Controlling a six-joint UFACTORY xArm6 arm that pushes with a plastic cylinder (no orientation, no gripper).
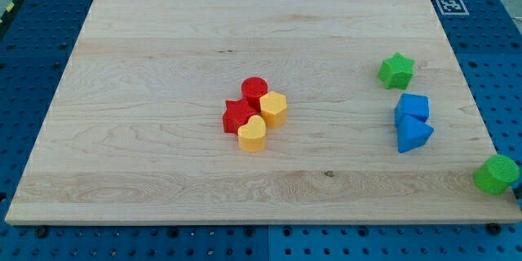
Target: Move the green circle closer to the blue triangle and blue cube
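My tip does not show anywhere in the camera view, so I cannot place the blocks relative to it, and I cannot tell its state or whether it touches anything; I place things by the view instead.

Going from the view's left, the wooden board (147, 90) carries first a tight cluster near its middle: a red star (237, 117), a red cylinder (254, 90) above it, a yellow heart (252, 134) below, and a yellow hexagon-like block (274, 108) on the cluster's right. They appear to touch each other.

Further right, near the view's top, stands a green star (396, 70). Just below it is the blue cube (413, 108), and the blue triangle (413, 135) lies against the cube's lower side.

The green circle (497, 174) sits at the far right, at the board's lower right edge, apart from the blue pair, to their lower right.

I judge that the pushing step is not yet begun. The next move calls for bringing the tip to the far right and lower side of the green circle, then pushing it up and to the left toward the blue blocks. The circle is at the edge, so a wrong contact could slide it off the board.
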